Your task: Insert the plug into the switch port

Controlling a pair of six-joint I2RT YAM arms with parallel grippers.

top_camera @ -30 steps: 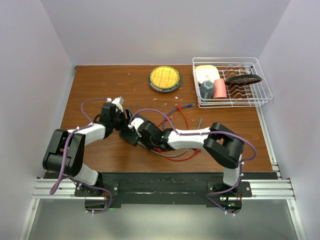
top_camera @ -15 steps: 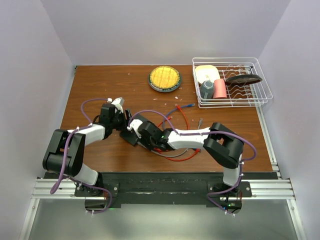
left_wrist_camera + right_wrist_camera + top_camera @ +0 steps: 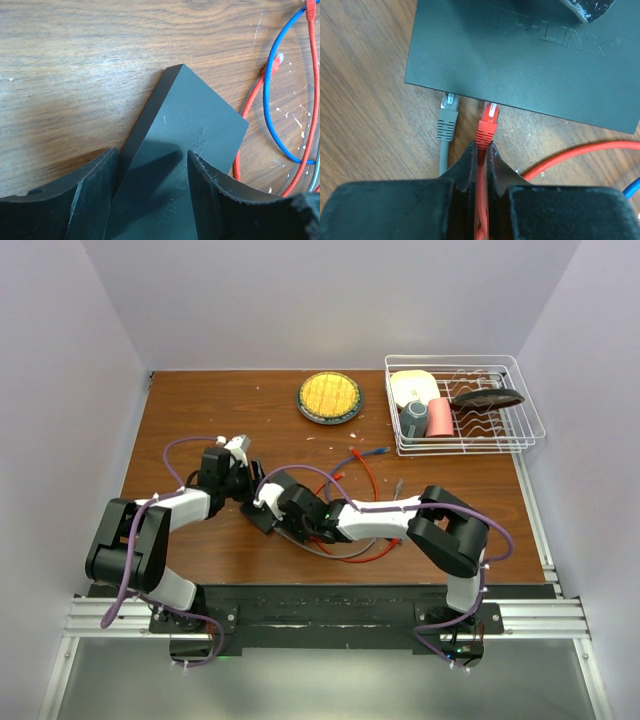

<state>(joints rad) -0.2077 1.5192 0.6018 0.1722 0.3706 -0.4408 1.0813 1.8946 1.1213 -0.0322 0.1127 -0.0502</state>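
At switch (image 3: 520, 60) edge: right gripper (image 3: 481, 147) clamps red plug (image 3: 487, 125), tip hidden; left gripper (image 3: 152, 157) straddles switch, grip unclear.

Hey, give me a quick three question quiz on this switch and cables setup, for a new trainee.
1. True or false: the right fingers pinch the red cable just behind its plug.
2. Which sits beside the red plug at the switch edge? A blue plug, B grey plug, C yellow plug.
3. In the left wrist view, what shows between the left fingers?

Key: 1 true; 2 B; 3 the switch.
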